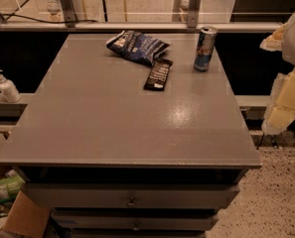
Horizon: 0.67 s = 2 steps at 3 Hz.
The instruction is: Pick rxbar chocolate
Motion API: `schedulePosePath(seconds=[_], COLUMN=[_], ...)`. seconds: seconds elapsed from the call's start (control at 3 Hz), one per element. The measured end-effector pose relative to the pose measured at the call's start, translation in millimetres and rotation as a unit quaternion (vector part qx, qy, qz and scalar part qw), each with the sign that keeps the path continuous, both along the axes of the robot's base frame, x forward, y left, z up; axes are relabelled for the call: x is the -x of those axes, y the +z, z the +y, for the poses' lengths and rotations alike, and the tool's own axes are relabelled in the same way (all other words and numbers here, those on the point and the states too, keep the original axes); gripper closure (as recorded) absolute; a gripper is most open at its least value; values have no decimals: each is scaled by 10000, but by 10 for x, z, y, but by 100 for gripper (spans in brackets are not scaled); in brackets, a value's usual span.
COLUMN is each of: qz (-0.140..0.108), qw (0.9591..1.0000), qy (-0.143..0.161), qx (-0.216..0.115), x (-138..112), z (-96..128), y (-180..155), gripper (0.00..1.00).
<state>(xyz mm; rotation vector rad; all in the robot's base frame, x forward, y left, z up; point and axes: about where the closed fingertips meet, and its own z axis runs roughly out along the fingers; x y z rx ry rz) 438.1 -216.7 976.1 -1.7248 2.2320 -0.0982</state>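
The rxbar chocolate (158, 75) is a slim black bar with white lettering. It lies flat on the grey cabinet top (112, 118), at the back centre, its far end touching a dark blue snack bag (136, 46). My gripper (285, 100) is at the right edge of the view, off the cabinet's right side and well right of the bar, holding nothing that I can see.
A blue-and-silver drink can (205, 48) stands upright to the right of the bar. A white pump bottle (7, 87) stands on a ledge at the left. Drawers (132, 197) are below the top's front edge. A railing runs behind the cabinet.
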Motion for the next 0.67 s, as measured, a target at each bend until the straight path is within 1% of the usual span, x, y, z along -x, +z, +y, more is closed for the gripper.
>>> schedulePosePath(seconds=[0.33,0.67], qz=[-1,-86], qw=[10000,9999], qy=[0,-73], qx=[0,-126], x=[0,81], z=[0,130], y=[0,-14], gripper=[0,0])
